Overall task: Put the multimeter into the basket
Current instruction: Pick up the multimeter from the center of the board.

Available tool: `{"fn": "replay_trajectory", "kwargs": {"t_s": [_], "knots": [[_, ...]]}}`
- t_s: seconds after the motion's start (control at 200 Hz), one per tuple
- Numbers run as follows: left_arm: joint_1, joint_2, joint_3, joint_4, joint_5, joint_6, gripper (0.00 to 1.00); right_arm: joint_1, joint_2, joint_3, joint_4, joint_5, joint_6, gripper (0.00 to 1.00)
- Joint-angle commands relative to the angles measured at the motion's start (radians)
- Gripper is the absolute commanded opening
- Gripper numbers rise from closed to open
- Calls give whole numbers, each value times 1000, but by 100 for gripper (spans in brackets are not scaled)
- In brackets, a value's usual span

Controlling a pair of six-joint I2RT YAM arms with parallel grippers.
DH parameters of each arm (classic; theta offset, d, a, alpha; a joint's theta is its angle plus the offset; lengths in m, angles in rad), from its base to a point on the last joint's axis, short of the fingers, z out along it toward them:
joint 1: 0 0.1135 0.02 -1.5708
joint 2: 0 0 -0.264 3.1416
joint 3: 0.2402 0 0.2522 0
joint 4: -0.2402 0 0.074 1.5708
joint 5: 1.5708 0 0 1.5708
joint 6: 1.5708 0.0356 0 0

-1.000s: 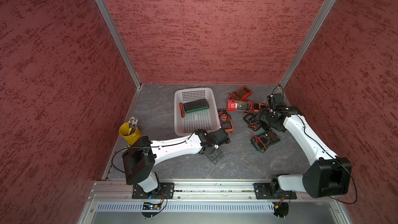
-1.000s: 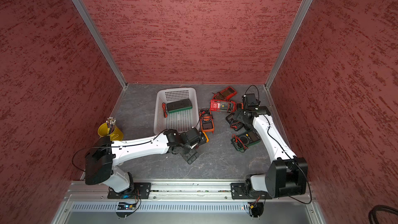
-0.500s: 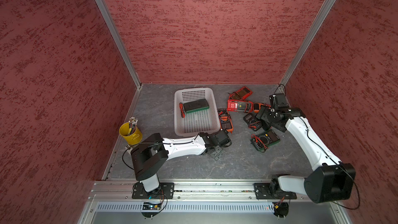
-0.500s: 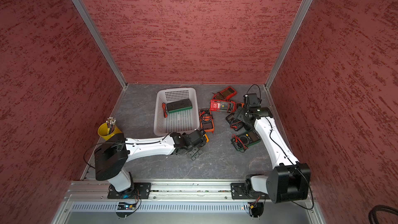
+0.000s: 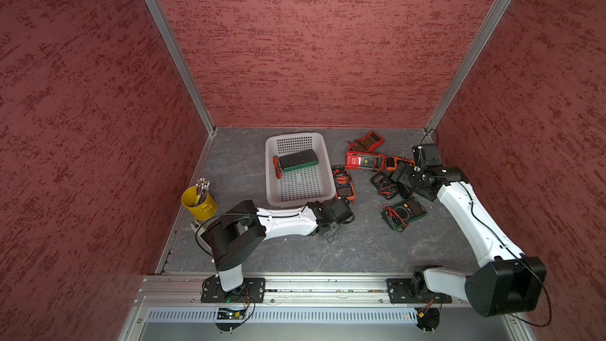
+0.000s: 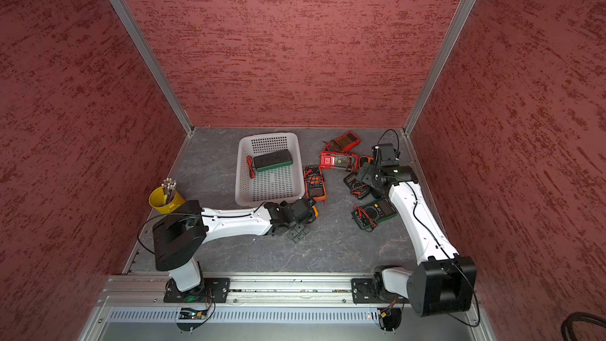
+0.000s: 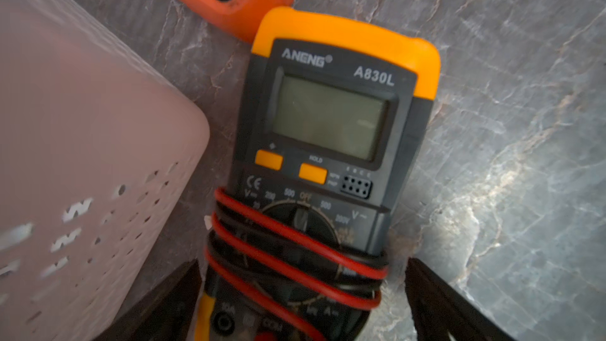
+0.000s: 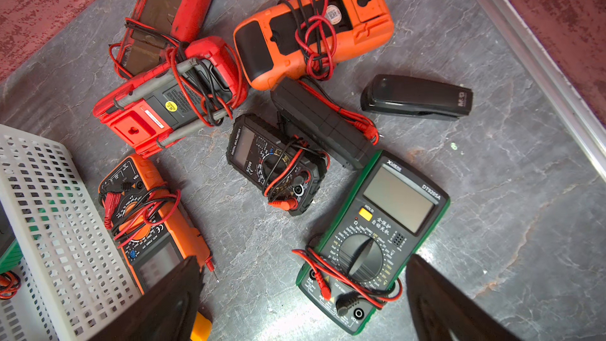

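**Left claw (image 7: 303,262) straddles yellow meter (image 7: 328,119) at basket's (image 5: 296,201) corner**

Jaws spread wide and gripping nothing, the left claw sits astride the lead-wrapped dial end of the yellow meter. The meter's long axis runs straight out ahead of the claw. It lies on the table (image 5: 360,250), just beside the basket's near corner. The right claw (image 8: 303,259), also agape and empty, hangs over the pile (image 5: 377,162), well apart. One dark meter (image 5: 298,160) lies in the basket. The cup (image 5: 199,206) holds what look like pens (image 5: 201,188).

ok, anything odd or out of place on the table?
One non-meter: a black stapler lies on the table close to the face-down orange multimeter, in the right wrist view. Nothing looks broken or spilled.
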Motion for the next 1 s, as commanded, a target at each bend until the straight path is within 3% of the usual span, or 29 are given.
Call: {"fn": "replay_trajectory", "kwargs": {"t_s": [0.0,0.155,0.215,0.391,0.671,0.746,0.877,0.992], "knots": [[-21,32,36,27,29,55,95,-1,-12,-10,23,3,-3,99],[-66,43,44,16,65,75,79,-2,-15,-11,18,14,-8,99],[-79,45,47,14,68,79,79,-2,-15,-14,21,16,-11,99],[-65,95,93,-16,49,52,96,-2,-3,-15,27,11,-17,99],[-40,168,184,-15,89,53,99,-3,5,1,34,15,-26,99],[-43,183,195,-12,93,63,93,-1,5,1,33,20,-29,99],[-48,199,209,-12,97,79,69,-1,5,2,28,31,-32,99],[-56,195,210,-8,89,95,37,-3,2,3,20,44,-34,99]]}}
